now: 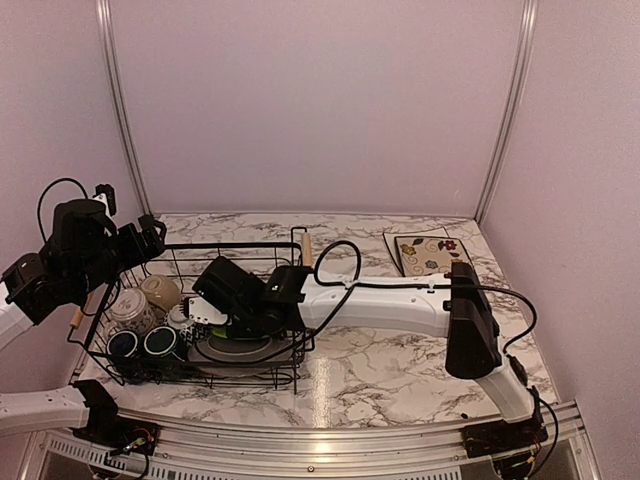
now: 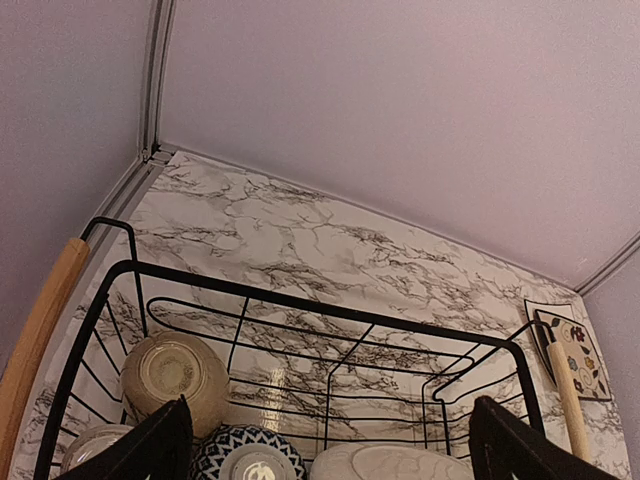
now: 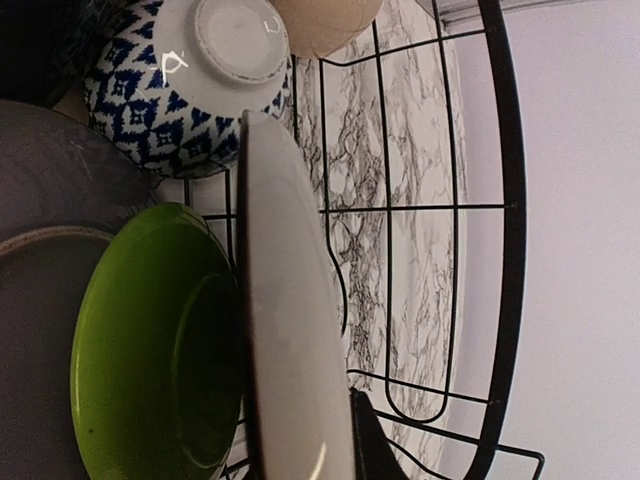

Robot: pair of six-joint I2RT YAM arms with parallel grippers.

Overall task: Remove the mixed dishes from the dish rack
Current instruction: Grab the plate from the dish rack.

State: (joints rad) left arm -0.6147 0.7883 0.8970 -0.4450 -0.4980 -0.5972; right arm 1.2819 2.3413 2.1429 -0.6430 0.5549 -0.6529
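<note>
The dish rack [image 1: 220, 246] stands at the left of the table, a black wire basket with wooden handles. My right gripper [image 1: 210, 315] reaches into it. In the right wrist view the right gripper [image 3: 300, 430] is shut on the rim of the upright white plate [image 3: 290, 330], one dark finger [image 3: 375, 445] pressed against its right face. A lime-green plate [image 3: 150, 340] leans just left of it, over a grey plate [image 3: 40, 300]. A blue patterned mug [image 3: 190, 110] and a tan mug [image 3: 325, 20] lie beyond. My left gripper [image 2: 335, 462] hangs open above the rack's left end, holding nothing.
A square floral plate [image 1: 430, 255] lies on the marble table to the right of the rack. Two dark-blue mugs [image 1: 140, 344] and a patterned mug [image 1: 130, 310] sit in the rack's near left corner. Walls close in behind and on both sides.
</note>
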